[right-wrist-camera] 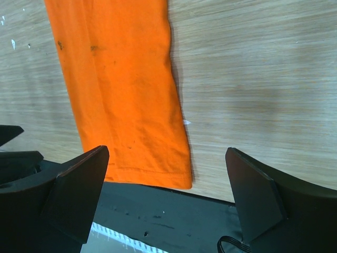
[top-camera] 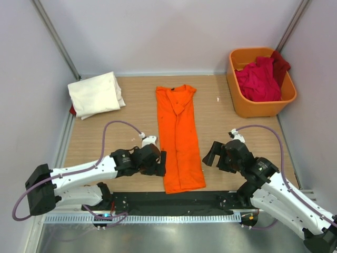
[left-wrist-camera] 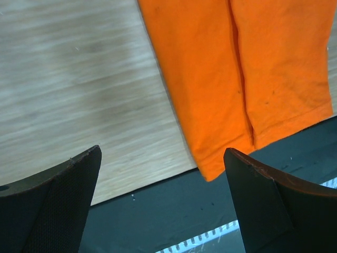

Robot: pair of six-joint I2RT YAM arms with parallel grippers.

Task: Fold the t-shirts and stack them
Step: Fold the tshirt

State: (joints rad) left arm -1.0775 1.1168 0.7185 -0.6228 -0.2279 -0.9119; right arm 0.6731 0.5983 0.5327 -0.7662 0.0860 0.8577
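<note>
A bright orange t-shirt (top-camera: 178, 137), folded lengthwise into a narrow strip, lies in the centre of the wooden table (top-camera: 121, 132), with a folded cream-white t-shirt (top-camera: 96, 94) at upper left. At upper right, an orange plastic tub (top-camera: 247, 108) holds crumpled crimson t-shirts (top-camera: 258, 81) and a dark red one (top-camera: 280, 63). The left gripper (top-camera: 161, 162) and right gripper (top-camera: 212, 154) flank the strip's lower end, jaws spread wide and empty.

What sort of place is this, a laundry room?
Probably a robot lab test cell, not a laundry: a wooden table enclosed by plain white panels, a left arm and right arm bolted at its near edge, and an orange t-shirt laid flat.
</note>
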